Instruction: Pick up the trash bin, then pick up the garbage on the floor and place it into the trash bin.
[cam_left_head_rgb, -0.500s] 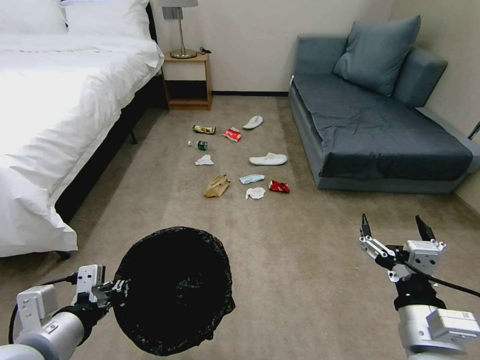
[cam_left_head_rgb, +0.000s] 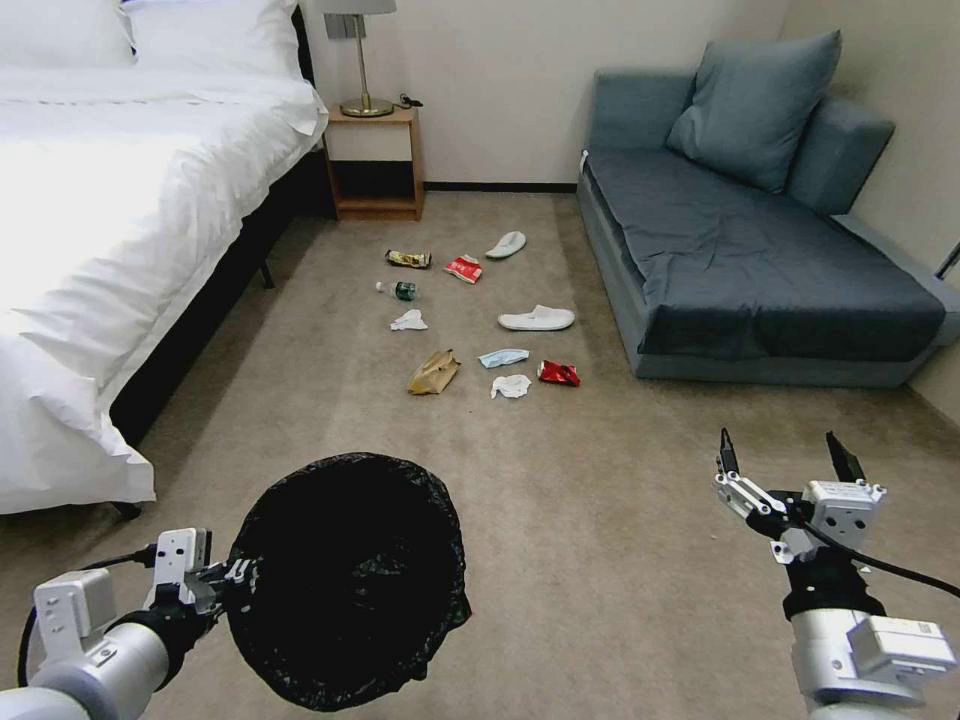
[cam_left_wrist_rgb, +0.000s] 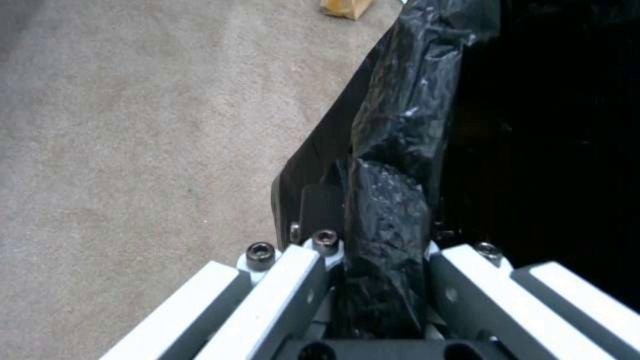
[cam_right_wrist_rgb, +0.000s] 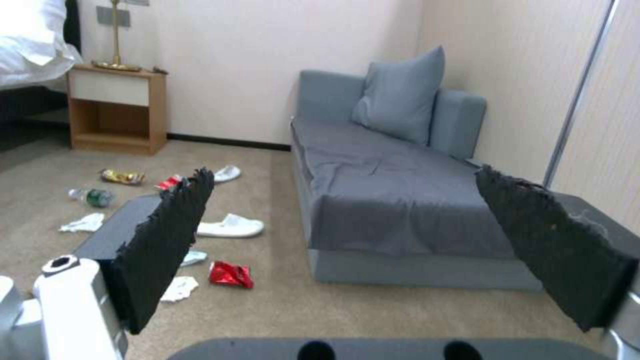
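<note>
1. Floor (cam_left_head_rgb: 620, 520): beige carpet between the bed (cam_left_head_rgb: 110, 220) and the grey sofa (cam_left_head_rgb: 740, 240).
2. Trash bin (cam_left_head_rgb: 345, 580): held off the carpet at lower left, mouth tilted toward the camera; interior dark, contents cannot be told.
3. Left arm: low at the left edge, forearm pointing right. Left end effector (cam_left_head_rgb: 232, 580) clenched on the bin's bag-lined rim; the wrist view shows black plastic pinched between its fingers (cam_left_wrist_rgb: 313, 280).
4. Right arm: raised at lower right, aimed forward. Right end effector (cam_left_head_rgb: 785, 455) released, fingers spread wide, holding nothing.
5. Garbage (cam_left_head_rgb: 480, 320): scattered on the carpet ahead, well apart from both end effectors: two white slippers, tan paper bag (cam_left_head_rgb: 433, 372), blue mask, tissues, red wrapper (cam_left_head_rgb: 558, 373), bottle, other wrappers.
</note>
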